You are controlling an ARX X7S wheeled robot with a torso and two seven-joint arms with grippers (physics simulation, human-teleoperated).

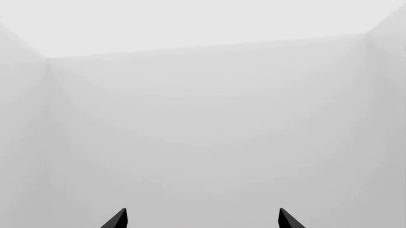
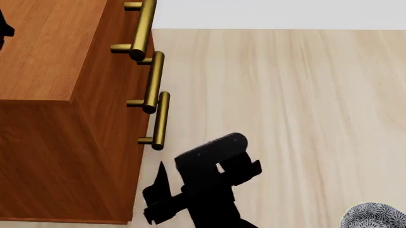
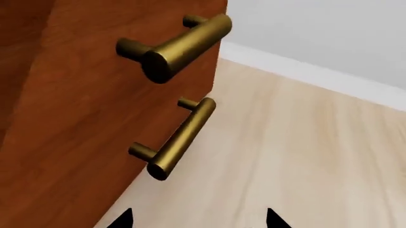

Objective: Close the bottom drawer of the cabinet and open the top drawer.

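no readable text or labels

You see the cabinet point(image 2: 51, 57) made of smooth reddish-brown wood with grain lines. Its bar handles point(image 3: 184, 45) look like shiny brass metal. The floor point(image 2: 298, 104) is pale, matt wood.

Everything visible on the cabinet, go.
The cabinet is a boxy reddish-brown wood-grain unit standing on the pale plank floor, seen from above at the head view's left. Three brass bar handles on short posts line its front, staggered by perspective. All drawer fronts look flush; no tray shows. The right gripper hangs just off the lowest handle, touching nothing.
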